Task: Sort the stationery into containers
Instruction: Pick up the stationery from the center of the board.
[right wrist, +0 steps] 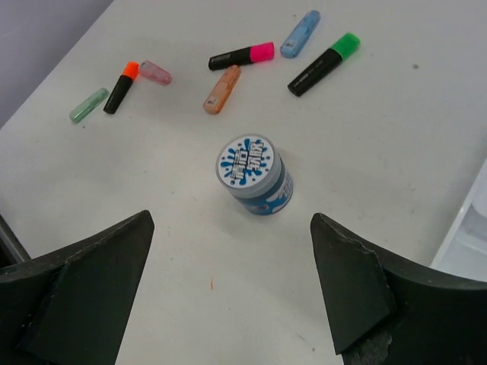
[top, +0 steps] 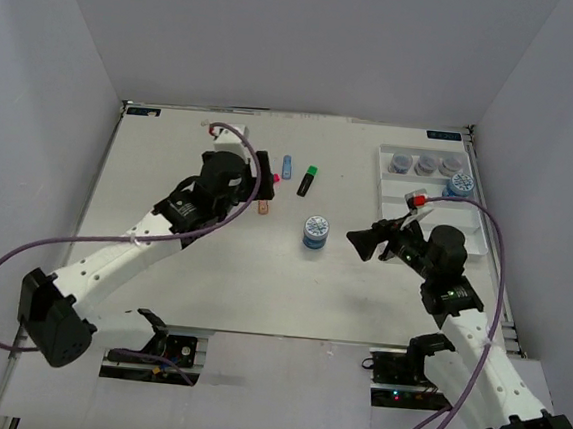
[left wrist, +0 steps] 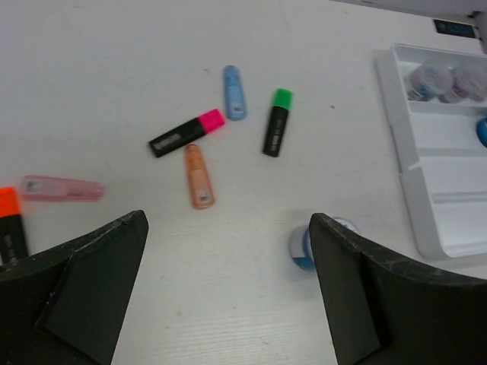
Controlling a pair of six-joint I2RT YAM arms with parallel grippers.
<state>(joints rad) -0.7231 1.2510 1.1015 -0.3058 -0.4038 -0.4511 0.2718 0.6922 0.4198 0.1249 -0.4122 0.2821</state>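
A blue-patterned jar [top: 315, 231] stands mid-table. My right gripper [top: 361, 243] is open and empty just right of it; in the right wrist view the jar [right wrist: 255, 176] stands ahead of the open gripper [right wrist: 232, 228]. My left gripper [top: 262, 179] is open and empty over the highlighters. The left wrist view shows the gripper [left wrist: 228, 228] above bare table, with a pastel blue highlighter [left wrist: 234, 103], a green-capped one [left wrist: 278, 122], a pink-capped one [left wrist: 187, 133], a pastel orange one [left wrist: 199, 176], a pastel pink one [left wrist: 62, 188] and an orange-capped one [left wrist: 11, 228].
The white tray [top: 472, 219] lies at the right, with three grey-lidded jars [top: 427, 165] in its far section and a blue jar [top: 459, 184] in front of them. A pastel green highlighter [right wrist: 89, 105] lies far left. Grey walls enclose the table.
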